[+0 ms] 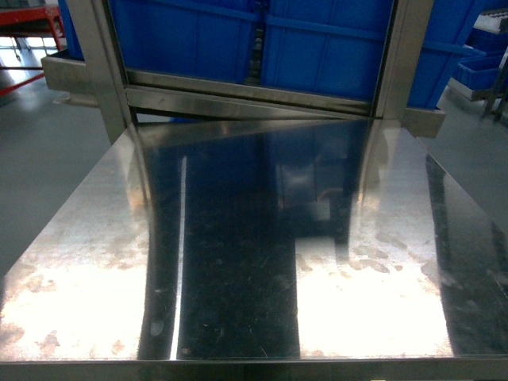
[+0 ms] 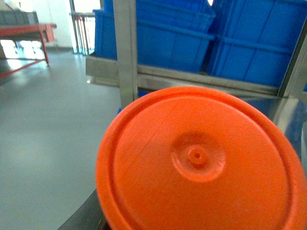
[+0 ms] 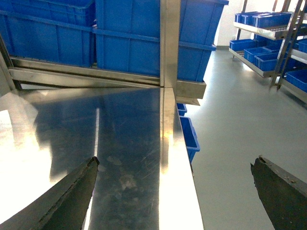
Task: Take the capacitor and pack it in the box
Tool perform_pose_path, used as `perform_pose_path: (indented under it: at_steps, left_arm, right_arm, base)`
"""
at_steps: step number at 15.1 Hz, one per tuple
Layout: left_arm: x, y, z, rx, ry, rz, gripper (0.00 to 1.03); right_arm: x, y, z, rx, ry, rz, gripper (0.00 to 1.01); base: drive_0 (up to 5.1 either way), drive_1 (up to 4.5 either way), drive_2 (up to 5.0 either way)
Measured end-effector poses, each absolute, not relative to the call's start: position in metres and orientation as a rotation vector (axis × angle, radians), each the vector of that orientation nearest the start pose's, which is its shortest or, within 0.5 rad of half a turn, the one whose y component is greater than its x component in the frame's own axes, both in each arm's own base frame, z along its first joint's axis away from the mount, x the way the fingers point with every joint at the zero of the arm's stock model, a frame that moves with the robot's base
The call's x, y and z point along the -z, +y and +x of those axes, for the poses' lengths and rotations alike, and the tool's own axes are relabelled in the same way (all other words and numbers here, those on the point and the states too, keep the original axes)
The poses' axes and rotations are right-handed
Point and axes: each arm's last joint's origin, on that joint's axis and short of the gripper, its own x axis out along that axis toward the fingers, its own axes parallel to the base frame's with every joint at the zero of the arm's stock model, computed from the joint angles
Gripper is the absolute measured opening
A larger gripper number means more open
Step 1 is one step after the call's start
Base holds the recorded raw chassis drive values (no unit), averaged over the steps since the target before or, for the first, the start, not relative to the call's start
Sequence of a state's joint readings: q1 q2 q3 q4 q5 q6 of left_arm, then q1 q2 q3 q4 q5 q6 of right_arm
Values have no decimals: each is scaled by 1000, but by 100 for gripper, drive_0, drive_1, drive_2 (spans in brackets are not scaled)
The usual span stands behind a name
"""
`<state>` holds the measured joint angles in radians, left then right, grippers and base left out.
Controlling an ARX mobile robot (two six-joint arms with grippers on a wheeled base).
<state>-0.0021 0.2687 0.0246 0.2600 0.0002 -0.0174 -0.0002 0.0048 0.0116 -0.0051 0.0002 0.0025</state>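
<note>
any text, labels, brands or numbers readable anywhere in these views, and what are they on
No readable text in any view.
Orange round lid, left wrist view: only moulded rings and a centre nub, no lettering.
Blue bins: plain faces, no labels visible.
Steel table: glare, smudges and reflections, no markings.
Blue bins on the far shelving, right wrist view: too small and blurred to tell whether they carry labels.

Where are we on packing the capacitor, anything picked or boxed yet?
Nothing looks done. The steel table shows no capacitor and no box in the head view. The right gripper is open and holds nothing. An orange disc fills the left wrist view, hiding that gripper. Finding, picking and packing all remain.
</note>
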Motion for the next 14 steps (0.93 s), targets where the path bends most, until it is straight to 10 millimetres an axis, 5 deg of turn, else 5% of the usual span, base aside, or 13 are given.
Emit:
perform_pose_path:
  at_steps: [14]
  left_arm:
    - [-167,0,98,2,-3,-17,44]
  right_arm:
    - [-167,0,97,0,-2,2,98]
  base:
    - [0,0,0]
